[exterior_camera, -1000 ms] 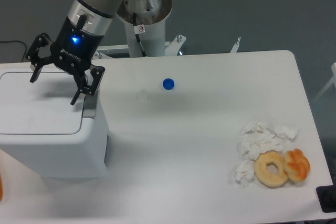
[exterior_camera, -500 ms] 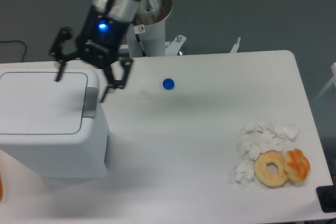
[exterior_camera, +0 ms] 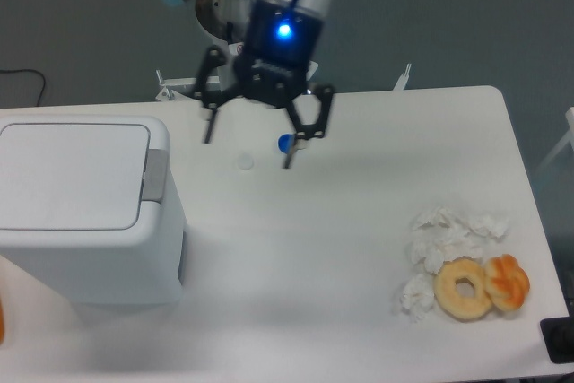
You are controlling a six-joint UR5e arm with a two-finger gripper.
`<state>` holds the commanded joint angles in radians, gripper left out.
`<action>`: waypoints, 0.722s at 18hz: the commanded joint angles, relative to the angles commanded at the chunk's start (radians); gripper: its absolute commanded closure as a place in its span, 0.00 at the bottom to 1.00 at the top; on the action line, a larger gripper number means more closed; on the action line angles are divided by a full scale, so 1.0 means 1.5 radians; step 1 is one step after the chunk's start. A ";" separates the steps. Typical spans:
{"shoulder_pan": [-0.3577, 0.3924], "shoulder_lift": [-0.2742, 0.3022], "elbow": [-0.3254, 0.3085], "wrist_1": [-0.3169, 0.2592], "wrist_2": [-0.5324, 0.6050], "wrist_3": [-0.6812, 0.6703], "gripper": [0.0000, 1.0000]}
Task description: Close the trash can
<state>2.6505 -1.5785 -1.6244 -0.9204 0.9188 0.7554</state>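
Gripper (exterior_camera: 247,152) spread wide and holding nothing, poised above the table (exterior_camera: 359,248) at about 12 o'clock, fingers pointing down. One fingertip (exterior_camera: 207,138) hanging to the left, the other just beside a small blue cap (exterior_camera: 285,143). Blue light glowing on the wrist. Small pale disc (exterior_camera: 245,161) lying on the table between the two fingers, faint and hard to make out. Trash can (exterior_camera: 90,221) standing at 9 o'clock, well apart from the gripper, lid (exterior_camera: 72,175) lying flat and shut, grey latch tab (exterior_camera: 154,175) on its right edge. Crumpled tissues (exterior_camera: 444,244) heaped at 4 o'clock, touching a plain doughnut (exterior_camera: 464,288) with an orange-glazed pastry (exterior_camera: 508,282) just beside it.
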 joint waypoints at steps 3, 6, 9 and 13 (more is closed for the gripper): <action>0.019 0.009 -0.006 -0.001 0.062 0.100 0.00; 0.018 0.016 -0.013 -0.002 0.150 0.135 0.00; 0.014 0.039 -0.049 -0.001 0.270 0.203 0.00; 0.037 0.057 -0.072 -0.010 0.302 0.309 0.00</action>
<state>2.7058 -1.4926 -1.7318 -0.9357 1.3714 1.2193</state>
